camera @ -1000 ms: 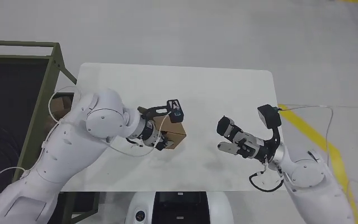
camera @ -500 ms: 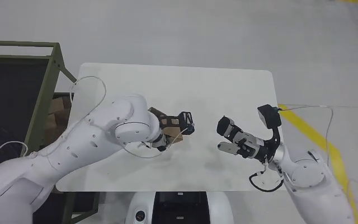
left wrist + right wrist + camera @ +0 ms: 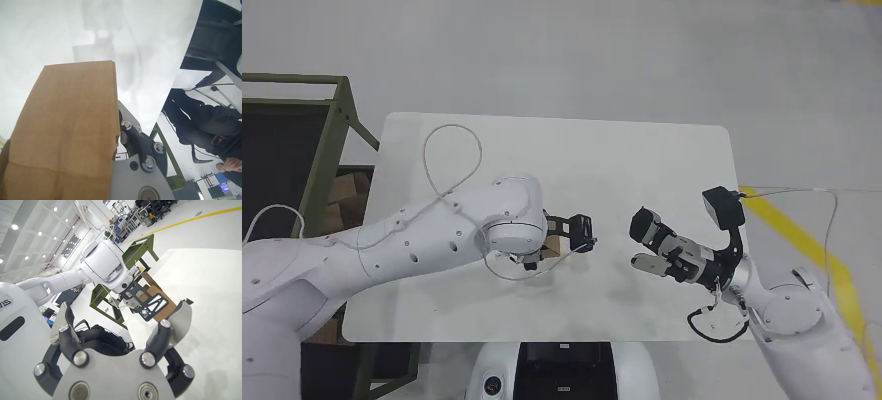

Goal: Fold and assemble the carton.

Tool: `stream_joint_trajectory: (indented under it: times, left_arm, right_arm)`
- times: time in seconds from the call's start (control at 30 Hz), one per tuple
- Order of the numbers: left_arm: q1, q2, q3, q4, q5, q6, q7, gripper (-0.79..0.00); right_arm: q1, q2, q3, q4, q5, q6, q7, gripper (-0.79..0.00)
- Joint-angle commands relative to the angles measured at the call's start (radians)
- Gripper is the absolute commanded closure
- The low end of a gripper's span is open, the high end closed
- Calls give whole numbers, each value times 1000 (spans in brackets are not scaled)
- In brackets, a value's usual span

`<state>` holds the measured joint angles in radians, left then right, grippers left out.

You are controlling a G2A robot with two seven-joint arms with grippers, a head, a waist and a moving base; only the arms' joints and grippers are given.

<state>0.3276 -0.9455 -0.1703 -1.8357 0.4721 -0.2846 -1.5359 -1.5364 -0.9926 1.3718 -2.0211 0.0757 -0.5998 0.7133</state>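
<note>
Plain brown cardboard carton (image 3: pixel 64 123), a crease across its flat panel, is clamped in the left gripper (image 3: pixel 142 292) at mid-counter (image 3: pixel 642 160), centre of the top view. The right gripper (image 3: pixel 640 243), right of centre, gapes wide, empty.

Carton (image 3: pixel 66 123) mostly hidden under the left arm (image 3: pixel 442 240) from above, near end cropped in left wrist view.

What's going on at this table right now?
The left gripper has a brown cardboard carton clamped in its fingers, over the middle of the white table. The right gripper sits apart from it, toward the table's other side, open and holding nothing. The two are not touching.
</note>
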Motion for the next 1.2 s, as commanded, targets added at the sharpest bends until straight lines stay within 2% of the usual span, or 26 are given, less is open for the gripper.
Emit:
stream_joint_trajectory:
  times: [0.0, 0.6, 0.93, 0.97, 1.0, 1.1, 1.17]
  left_arm:
    - [13, -12, 0, 27, 46, 0, 0, 0]
    - [135, -116, 0, 142, 296, -20, 19, 0]
    - [174, -155, 0, 204, 397, -66, 66, 0]
    - [175, -157, 0, 207, 399, -68, 68, -34]
    - [175, -160, 0, 209, 400, -70, 69, -157]
    - [176, -164, 0, 213, 399, -70, 69, -283]
    - [175, -166, 0, 213, 398, -70, 70, -339]
  right_arm:
    - [0, 0, 0, 0, 0, 0, 0, -785]
    - [0, 0, 0, 0, 0, 0, 0, -785]
    - [0, 0, 0, 0, 0, 0, 0, -785]
    - [0, 0, 0, 0, 0, 0, 0, -785]
    - [0, 0, 0, 0, 0, 0, 0, -785]
    - [0, 0, 0, 0, 0, 0, 0, -785]
    - [0, 0, 0, 0, 0, 0, 0, -785]
